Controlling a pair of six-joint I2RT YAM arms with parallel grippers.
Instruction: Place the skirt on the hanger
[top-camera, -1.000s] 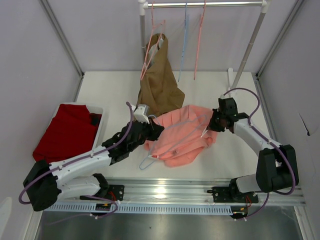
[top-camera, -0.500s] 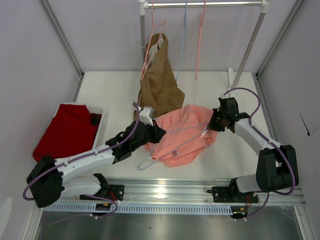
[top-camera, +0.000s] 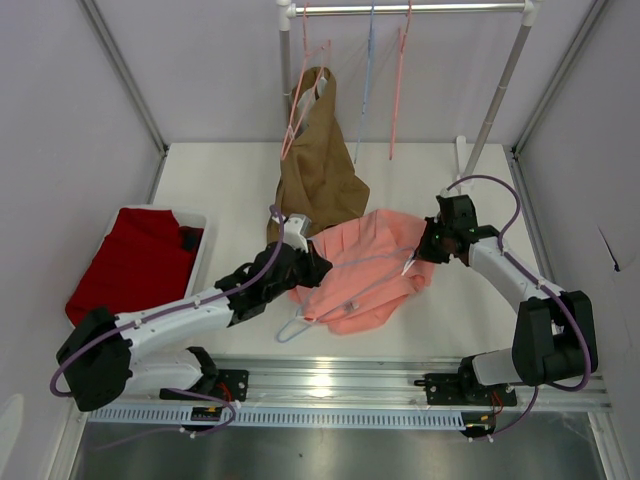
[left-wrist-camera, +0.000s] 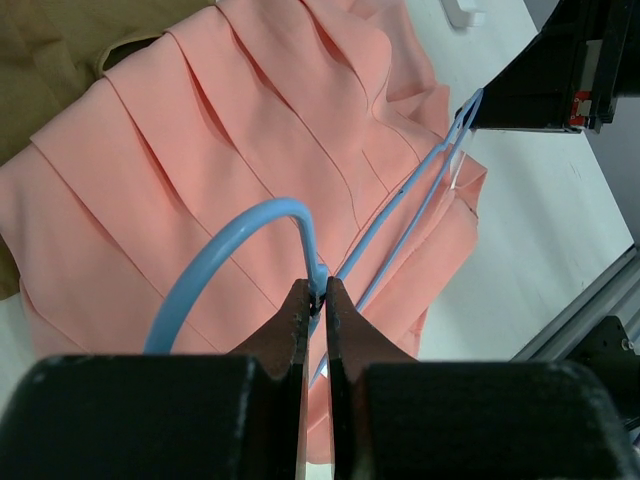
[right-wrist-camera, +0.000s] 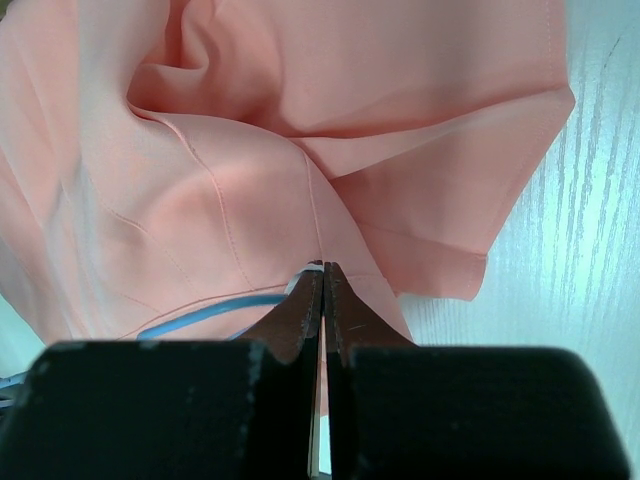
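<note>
- Left gripper, centre-left of the overhead view, is nipped narrowly shut on the hanger at the neck below its hook; right gripper, centre-right, is pinched tight at the hanger's far corner, apparently on the wire
- The skirt lies rumpled on the table mid-frame; the hanger's wire runs across the pleats between the two grippers and appears to lie on top, its lower-left corner threaded through the skirt's white hanging loop
- Step in hand, by the look of it: steadying the hanger over the cloth; the next move likely calls for one gripper to let go and work the waistband onto the bar while the other holds the frame
</note>
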